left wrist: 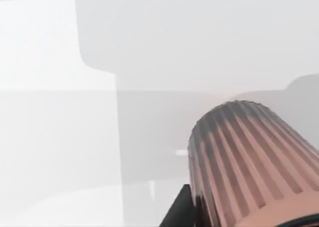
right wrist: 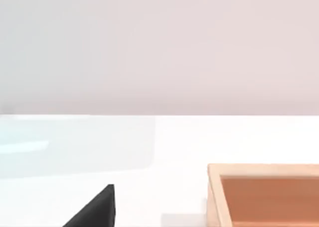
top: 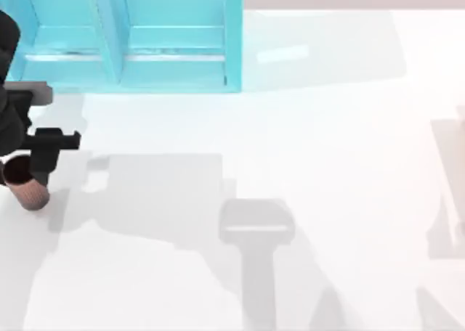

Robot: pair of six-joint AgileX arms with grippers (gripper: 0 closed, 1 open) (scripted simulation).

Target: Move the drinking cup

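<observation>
- Now, at the table's (top: 305,142) far left edge, my left fingers (top: 29,173) are closed around the drinking cup (top: 29,191), holding it tilted, rim toward me.
- My left wrist view shows the cup's ribbed side close up, a black finger (left wrist: 179,212) beside it.
- Behind stands a cyan cabinet (top: 145,37).
- My right fingers: cannot tell; that wrist view shows a wooden tray (right wrist: 264,194).

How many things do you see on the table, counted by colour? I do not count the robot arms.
Reddish-brown: 1, the drinking cup at the table's left edge, at the left gripper.
Light blue: 1, the cabinet-like structure at the back left.
Orange-tan: 1, the open box in the right wrist view.
Total: 3
</observation>
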